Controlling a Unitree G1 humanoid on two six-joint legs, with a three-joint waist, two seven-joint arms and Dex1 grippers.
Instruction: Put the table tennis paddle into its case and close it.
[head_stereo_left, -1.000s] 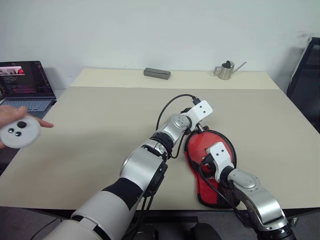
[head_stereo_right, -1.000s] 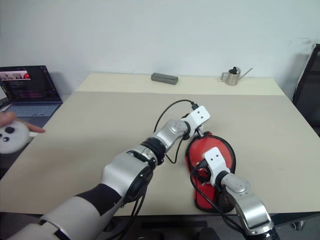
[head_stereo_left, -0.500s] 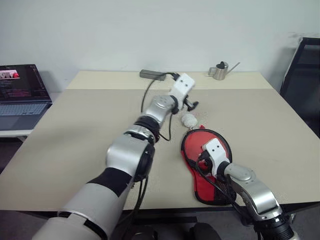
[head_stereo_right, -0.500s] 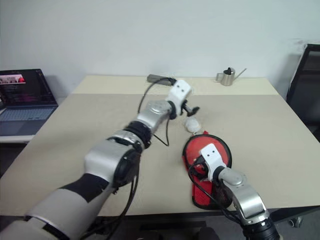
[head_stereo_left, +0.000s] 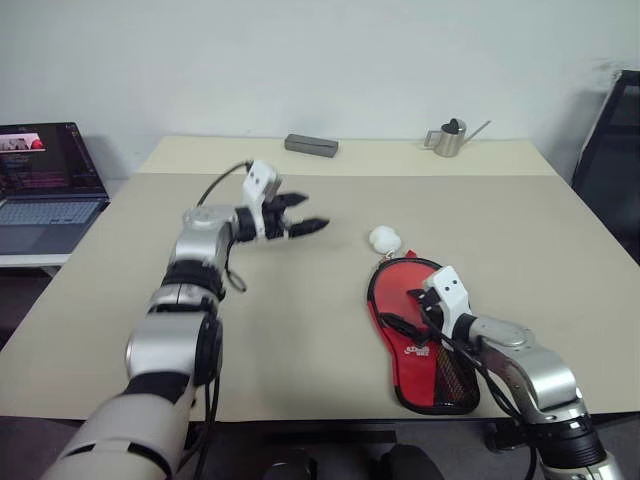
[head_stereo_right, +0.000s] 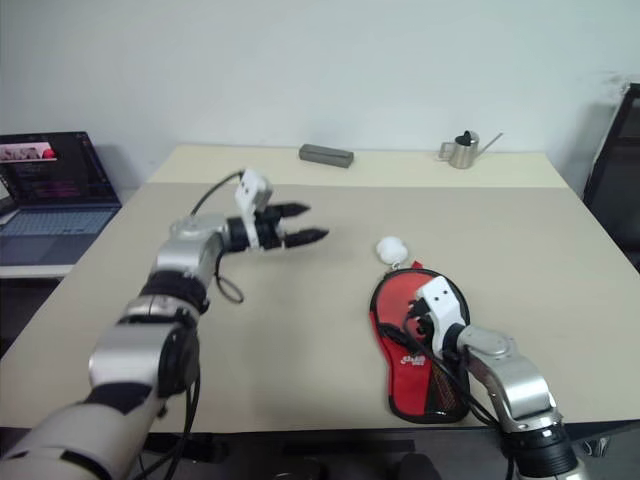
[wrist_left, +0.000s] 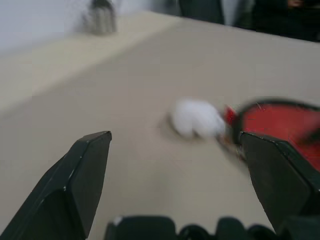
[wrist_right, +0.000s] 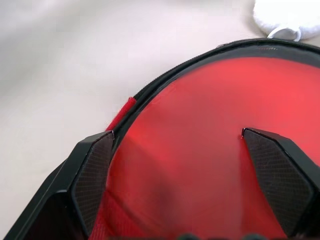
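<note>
The case (head_stereo_left: 398, 283) lies flat on the table's front right, red side up, with a black mesh pocket at its near end. Its white pom-pom (head_stereo_left: 384, 238) rests on the table just past the round end. The table tennis paddle is hidden. My right gripper (head_stereo_left: 402, 310) hovers low over the case's round part, open, with the red cloth (wrist_right: 200, 115) between its fingers (wrist_right: 92, 170). My left gripper (head_stereo_left: 312, 213) hangs open and empty above the table's middle, well left of the case, pointing toward the pom-pom (wrist_left: 196, 118).
A grey block (head_stereo_left: 311, 146) and a small metal watering can (head_stereo_left: 447, 139) stand at the table's far edge. An open laptop (head_stereo_left: 45, 175) sits on a lower surface at the left, and a black chair (head_stereo_left: 612, 150) stands at the right.
My left arm has swung from over the case's round end to the left and clear of it, uncovering the pom-pom. A hand with a white controller at the left has gone. The right gripper has barely moved.
</note>
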